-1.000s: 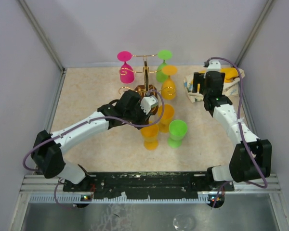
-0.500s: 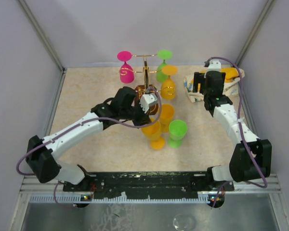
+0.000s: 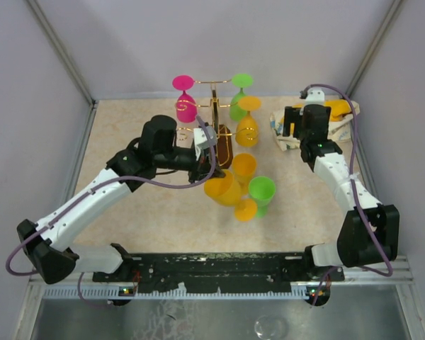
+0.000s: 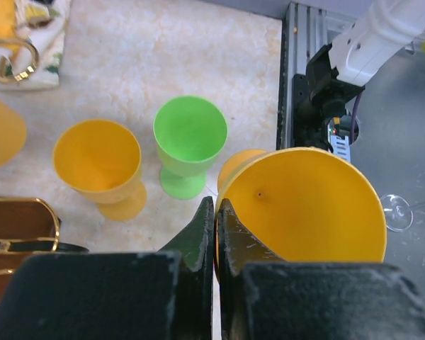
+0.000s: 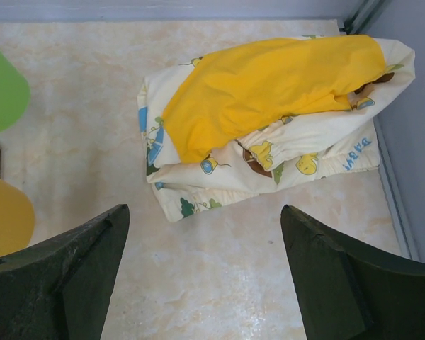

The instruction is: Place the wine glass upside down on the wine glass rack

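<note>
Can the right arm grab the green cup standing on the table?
Probably yes. The right end effector is open and empty over the cloth, and bare table lies between it and the green cup. The left end effector holds a tilted yellow cup that crowds only the far side.

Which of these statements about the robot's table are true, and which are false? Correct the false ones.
1. The left gripper is shut on the rim of a yellow wine glass. True.
2. The right gripper holds the folded cloth. False: it is open, and the cloth lies free on the table.
3. A pink glass hangs upside down on the wine glass rack. True.
4. The green glass on the table lies on its side. False: it stands upright.
</note>
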### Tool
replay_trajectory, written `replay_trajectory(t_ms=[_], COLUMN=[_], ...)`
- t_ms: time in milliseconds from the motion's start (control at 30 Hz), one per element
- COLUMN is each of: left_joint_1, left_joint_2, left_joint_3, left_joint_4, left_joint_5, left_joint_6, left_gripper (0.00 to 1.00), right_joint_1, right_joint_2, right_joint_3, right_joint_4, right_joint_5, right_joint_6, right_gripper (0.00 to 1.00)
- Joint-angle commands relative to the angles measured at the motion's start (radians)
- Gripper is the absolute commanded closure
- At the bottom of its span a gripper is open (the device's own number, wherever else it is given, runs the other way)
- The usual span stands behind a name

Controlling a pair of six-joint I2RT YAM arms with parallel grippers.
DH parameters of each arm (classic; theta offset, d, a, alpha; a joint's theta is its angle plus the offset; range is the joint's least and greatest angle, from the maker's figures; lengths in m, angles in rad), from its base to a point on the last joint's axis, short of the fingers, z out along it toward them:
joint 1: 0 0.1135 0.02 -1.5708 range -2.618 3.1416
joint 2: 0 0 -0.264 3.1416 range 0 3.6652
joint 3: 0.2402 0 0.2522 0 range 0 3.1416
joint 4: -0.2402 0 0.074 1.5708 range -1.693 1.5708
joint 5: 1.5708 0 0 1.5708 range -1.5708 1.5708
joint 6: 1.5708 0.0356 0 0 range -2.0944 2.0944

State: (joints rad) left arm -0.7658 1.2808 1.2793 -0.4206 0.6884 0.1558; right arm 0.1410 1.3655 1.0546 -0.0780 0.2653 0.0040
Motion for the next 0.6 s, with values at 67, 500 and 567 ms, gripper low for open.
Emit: replay_trajectory(t_ms=[67,500,567], left_joint_1=[0.010,0.010,0.010], left_joint_2=[-0.077,-0.016,-0.016], left_joint_3=[0.052,0.164,0.149], left_joint_4=[0.176,0.642,0.700], left_joint_5=[-0.090,-0.317,-0.381], left_joint_6=[-0.002,0.124,0.152], left_gripper=[1.00,1.00,1.00], right_joint_1=[-0.005,-0.020,-0.031], right_joint_2=[-0.025,-0.023,-0.031], right_joint_3=[0.078,0.360,0.381], right_joint_4=[0.002,-0.279,-0.304], right_joint_5=[-0.050,0.037,0.046], right_joint_6=[0.017,0.081,0.092], right_gripper=[0.12,0.09,0.09])
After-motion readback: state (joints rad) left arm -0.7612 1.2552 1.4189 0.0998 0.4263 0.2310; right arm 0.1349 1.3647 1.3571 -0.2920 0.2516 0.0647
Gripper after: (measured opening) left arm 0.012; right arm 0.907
